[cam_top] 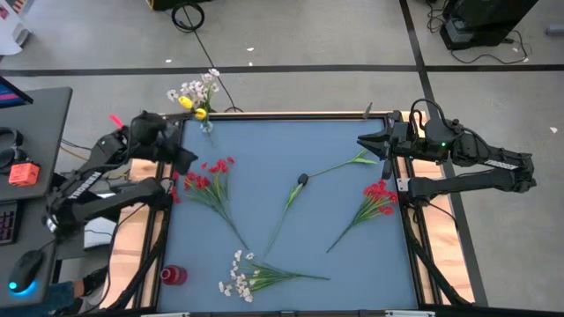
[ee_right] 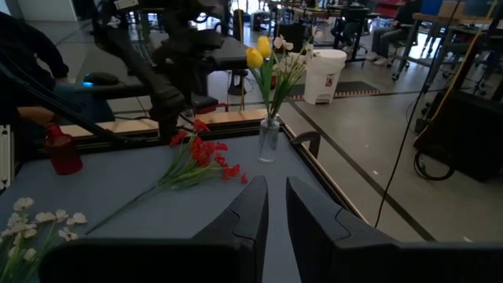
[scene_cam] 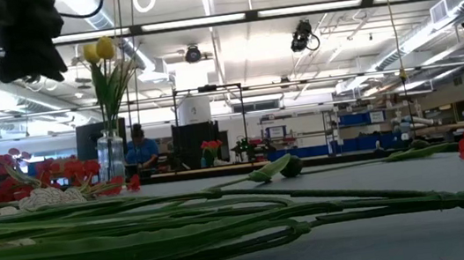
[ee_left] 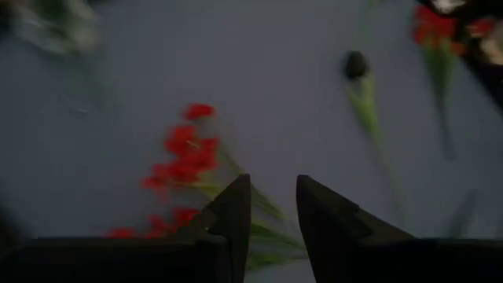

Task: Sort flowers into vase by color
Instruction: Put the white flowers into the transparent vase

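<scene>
Left gripper (ee_left: 273,206): fingers a narrow gap apart, nothing between them, raised above the table (cam_top: 291,141) at its left edge. Beyond and below the fingertips lies a red sprig (ee_left: 185,157); in the high view this is the red sprig (cam_top: 208,180) just beside the left gripper (cam_top: 183,158), blossoms toward that arm, stem running diagonally away toward the table's middle. Long axis thus slants across the line the fingers close along, not square to it.

Right gripper (cam_top: 363,141): waits at the right edge, fingers likewise slightly apart, empty.

Clear vase (cam_top: 205,126) at the far-left corner already holds yellow buds (cam_top: 189,104) and some white blossoms, just beside the left gripper. A small red vase (cam_top: 173,275) stands at the near-left corner, empty as far as I can tell.

Loose on the table: dark bud sprig (cam_top: 298,187) mid-table, second red sprig (cam_top: 377,200) nearer the right arm, white sprig (cam_top: 247,277) at the near edge.

Judgement: left arm is nearer the left red sprig; the next grasp likely needs a descent onto its stem below the blossoms, wrist turned so the fingers straddle the stem.
</scene>
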`<action>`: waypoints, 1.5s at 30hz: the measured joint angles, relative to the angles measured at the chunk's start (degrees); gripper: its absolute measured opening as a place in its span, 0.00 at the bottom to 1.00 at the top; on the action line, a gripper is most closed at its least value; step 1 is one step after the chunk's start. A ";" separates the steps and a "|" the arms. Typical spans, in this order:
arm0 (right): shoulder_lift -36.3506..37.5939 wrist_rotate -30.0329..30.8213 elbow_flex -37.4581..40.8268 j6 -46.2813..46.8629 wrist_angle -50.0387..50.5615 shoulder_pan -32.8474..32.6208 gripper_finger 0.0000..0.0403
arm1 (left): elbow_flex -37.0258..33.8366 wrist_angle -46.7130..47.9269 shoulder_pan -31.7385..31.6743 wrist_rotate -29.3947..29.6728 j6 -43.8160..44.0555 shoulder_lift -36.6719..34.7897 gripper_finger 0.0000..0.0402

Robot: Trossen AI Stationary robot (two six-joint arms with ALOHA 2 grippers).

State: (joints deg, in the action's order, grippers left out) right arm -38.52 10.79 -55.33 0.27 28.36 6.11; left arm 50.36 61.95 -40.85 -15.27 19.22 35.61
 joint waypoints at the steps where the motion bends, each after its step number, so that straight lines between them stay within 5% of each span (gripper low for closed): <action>1: 0.02 0.02 0.00 0.00 0.00 0.02 0.15 | -0.36 -0.83 2.53 0.05 2.61 -0.11 0.26; 14: 0.01 0.02 0.00 0.00 0.00 0.00 0.15 | -4.50 -22.11 22.83 11.42 23.35 1.36 0.23; 24: 0.00 0.00 0.00 0.00 0.00 0.00 0.15 | -5.84 -37.46 35.51 13.11 31.67 13.91 0.22; 28: -0.53 -0.04 0.02 0.97 -3.55 0.01 0.15 | -5.85 -40.85 45.00 18.68 37.56 17.21 0.19; 36: -4.68 -1.75 -0.02 33.81 -14.67 0.01 0.15 | -5.87 -41.17 63.21 32.54 47.70 21.39 0.14; 45: -16.03 -8.69 0.07 45.63 -12.39 -0.47 0.15 | -5.87 -41.97 70.68 34.93 48.59 24.13 0.14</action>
State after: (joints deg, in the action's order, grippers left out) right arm -54.55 2.10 -55.27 45.90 15.97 5.64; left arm 44.49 19.98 29.83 19.66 67.81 59.73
